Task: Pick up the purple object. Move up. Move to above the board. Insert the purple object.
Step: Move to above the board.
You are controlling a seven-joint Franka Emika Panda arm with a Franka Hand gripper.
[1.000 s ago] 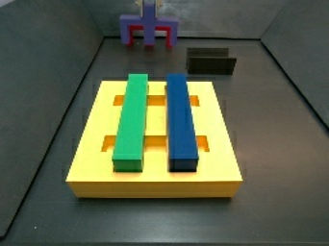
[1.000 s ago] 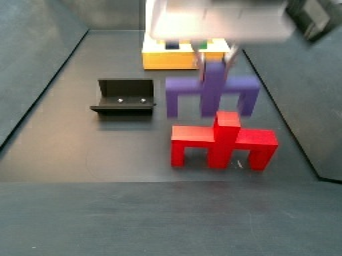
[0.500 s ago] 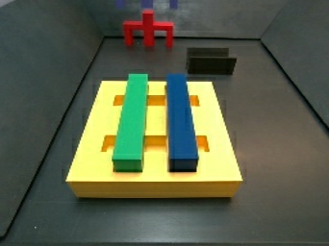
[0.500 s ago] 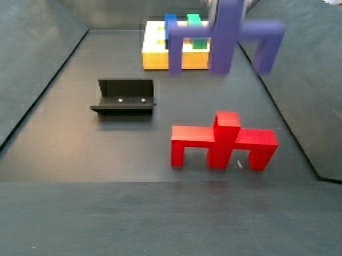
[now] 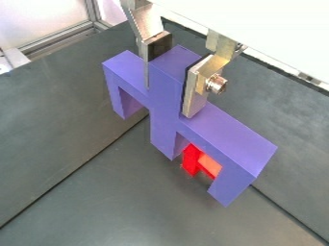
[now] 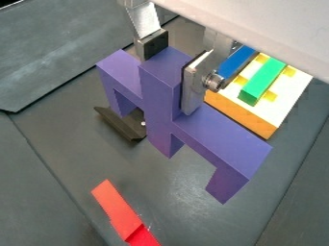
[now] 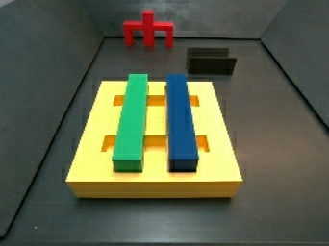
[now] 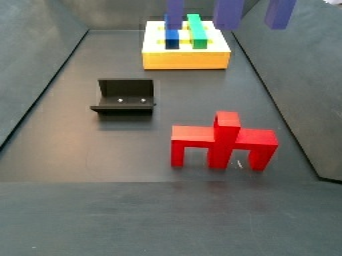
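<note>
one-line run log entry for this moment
phase: lifted | tool: shut on purple object, high above floor | board: green and blue bars on it, not yet reached | red piece: on floor

In a side view the purple object (image 8: 254,12) is cut off by the top edge, only its legs showing; the gripper (image 5: 180,60) holding its stem is out of sight there.

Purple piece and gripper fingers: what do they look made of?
Purple object: probably plastic or painted block; flat, even colour, matte, crisp square edges, no grain. It is clamped by the gripper, raised off the floor. Fingers: bare metal by the look, flat silver plates with a dull sheen; one carries a dark pad, possibly rubber.
</note>
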